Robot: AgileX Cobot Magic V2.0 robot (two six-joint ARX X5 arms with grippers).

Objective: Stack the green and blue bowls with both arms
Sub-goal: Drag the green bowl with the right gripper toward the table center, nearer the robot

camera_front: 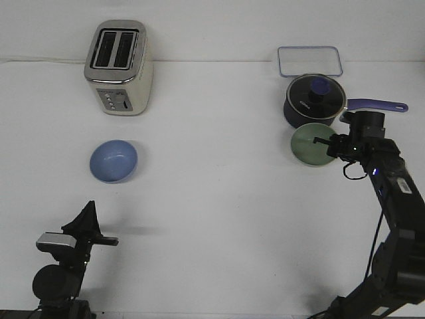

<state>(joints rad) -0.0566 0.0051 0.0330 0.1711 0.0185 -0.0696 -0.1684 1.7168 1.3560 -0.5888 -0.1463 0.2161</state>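
A plain white table [219, 199] fills the front view and runs back to a pale wall [212, 23], the seam between them showing as a faint line behind the appliances. At lower left, the left gripper [86, 214] points upward over bare tabletop, its black fingers drawn together to a point with nothing between them, a silver-grey wrist block just below. Ahead of it and well apart sits the blue bowl [113, 160], upright and alone on the surface. Farther back on the left stands a cream and chrome toaster [119, 68], two slots up, near the wall line. Across the table at the back right lies a clear rectangular container [310, 61] with a bluish rim. Just in front of it rests a dark blue saucepan [315, 101] with a glass lid, its handle pointing right. The green bowl [313, 145] sits just in front of the pan, its rim close against it. The right gripper [330, 142] reaches in from the right at the bowl's right edge; whether its fingers are apart or clamped on the rim cannot be told from this angle.
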